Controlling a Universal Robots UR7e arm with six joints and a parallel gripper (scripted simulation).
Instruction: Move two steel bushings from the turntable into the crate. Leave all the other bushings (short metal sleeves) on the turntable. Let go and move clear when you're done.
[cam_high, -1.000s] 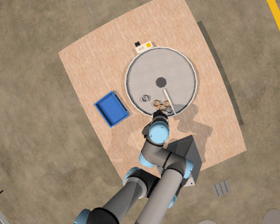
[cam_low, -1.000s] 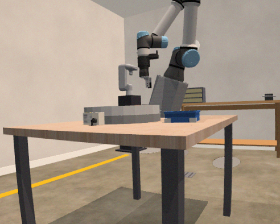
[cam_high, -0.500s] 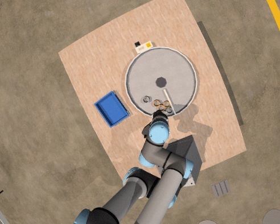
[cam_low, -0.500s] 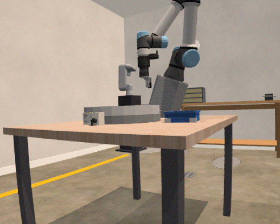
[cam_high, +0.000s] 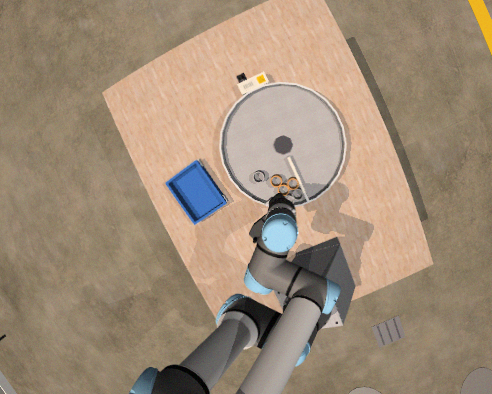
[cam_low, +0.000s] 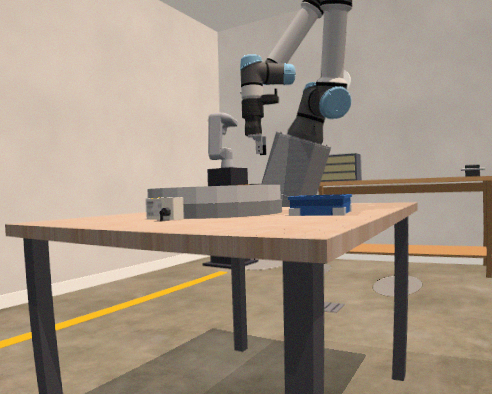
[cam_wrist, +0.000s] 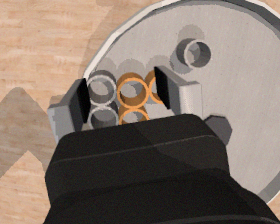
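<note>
The grey turntable (cam_high: 283, 142) carries a cluster of bushings near its front edge. In the wrist view, two steel bushings (cam_wrist: 101, 101) and orange bushings (cam_wrist: 133, 91) stand close together. One more steel bushing (cam_wrist: 194, 53) stands apart from them; it also shows from above (cam_high: 258, 176). My gripper (cam_wrist: 121, 86) is open and empty, with its fingers spread over the cluster. In the side view it (cam_low: 260, 145) hangs well above the turntable (cam_low: 215, 200). The blue crate (cam_high: 196, 191) sits on the table left of the turntable and looks empty.
A white bar (cam_high: 295, 175) lies across the turntable from its hub (cam_high: 283, 144) to the rim, next to the cluster. A small control box (cam_high: 252, 83) sits at the turntable's far edge. The crate also shows in the side view (cam_low: 320, 204).
</note>
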